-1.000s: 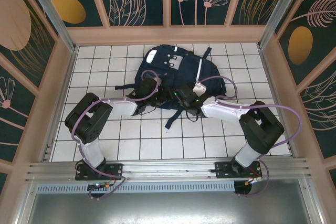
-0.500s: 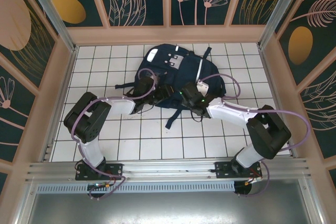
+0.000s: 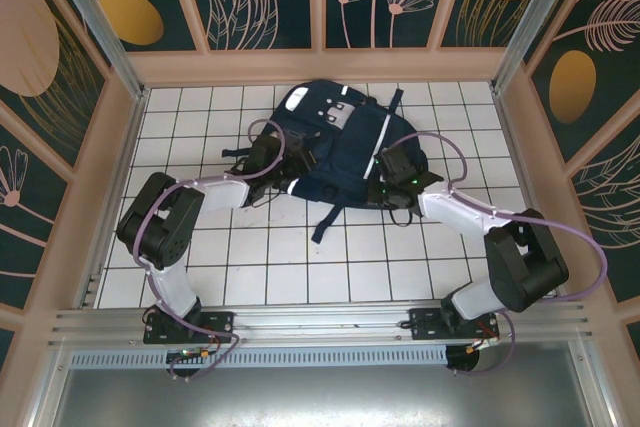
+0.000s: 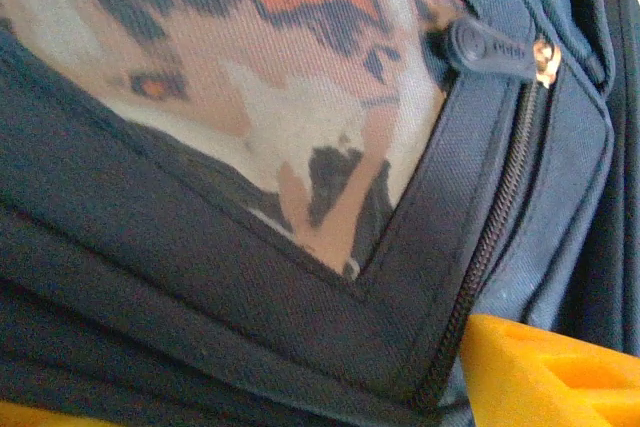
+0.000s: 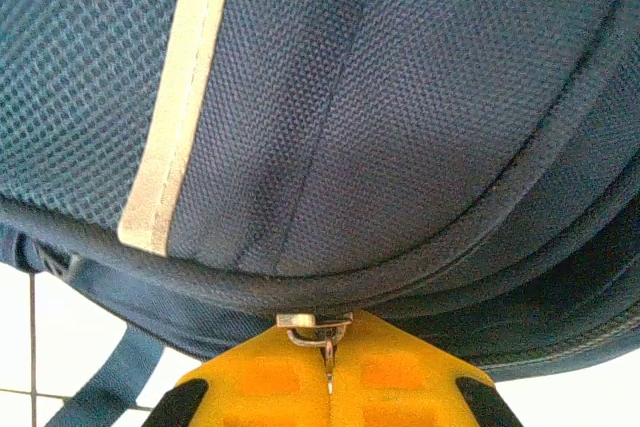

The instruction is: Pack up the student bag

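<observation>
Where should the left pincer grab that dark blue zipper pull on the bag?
The zipper pull lies crosswise to the zipper track, pointing away from its metal slider; probably come in from that free end and pinch across its narrow width.

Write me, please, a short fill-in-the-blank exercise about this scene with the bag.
1. The student bag lies on a table covered in white ___.
2. The right gripper is ___ on a metal zipper pull at the bag's edge.
3. Its fingers are coloured ___.
Missing words: tiles; shut; yellow.
</observation>
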